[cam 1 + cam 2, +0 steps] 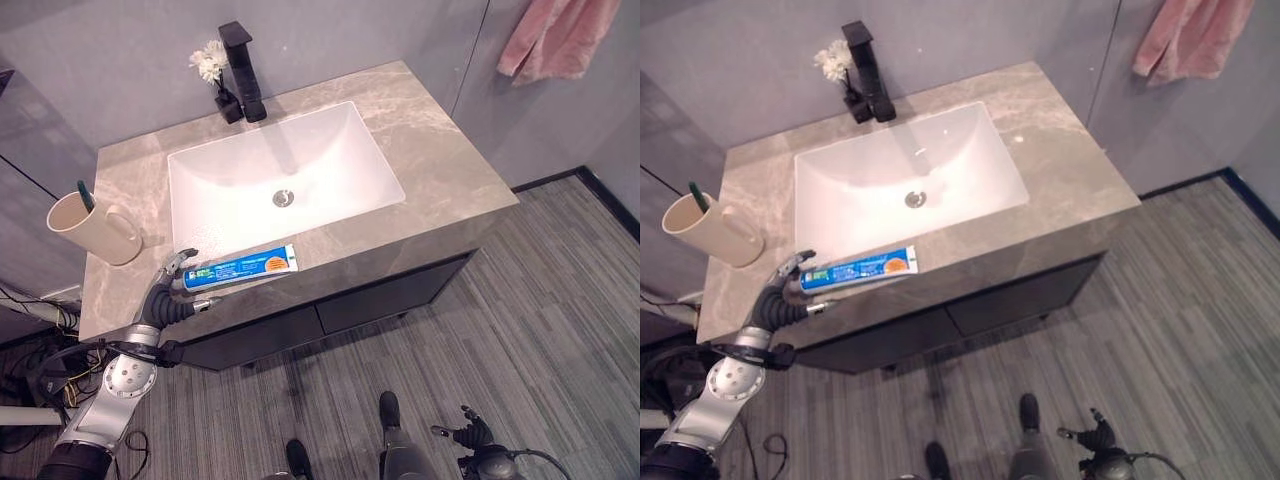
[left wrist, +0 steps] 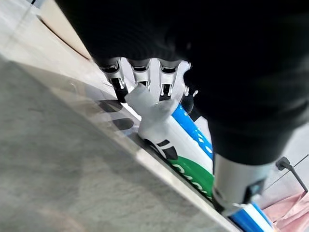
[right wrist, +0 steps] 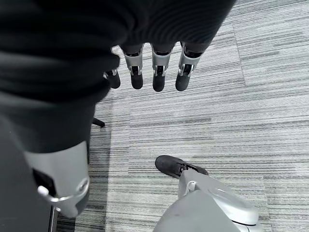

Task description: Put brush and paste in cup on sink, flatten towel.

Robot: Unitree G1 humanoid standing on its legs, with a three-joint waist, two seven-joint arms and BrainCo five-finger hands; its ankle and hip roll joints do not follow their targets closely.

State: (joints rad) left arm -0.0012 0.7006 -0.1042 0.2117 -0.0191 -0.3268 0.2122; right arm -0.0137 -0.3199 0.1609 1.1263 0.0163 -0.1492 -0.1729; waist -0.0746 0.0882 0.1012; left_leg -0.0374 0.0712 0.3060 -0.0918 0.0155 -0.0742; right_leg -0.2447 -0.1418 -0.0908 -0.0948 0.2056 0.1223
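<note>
Toothpaste tube [image 1: 241,267] lies under left hand [image 1: 172,285] fingers.

The counter [image 1: 430,150] looks like polished veined stone, and the basin [image 1: 300,170] at its centre is glossy white. At 1 o'clock hangs a soft pink cloth towel [image 1: 555,35]; the tube [image 1: 245,268] is shiny plastic.

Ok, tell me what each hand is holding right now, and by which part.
The left hand closes on the toothpaste tube at its cap end, with the tube lying on the counter. The right hand holds nothing.
</note>
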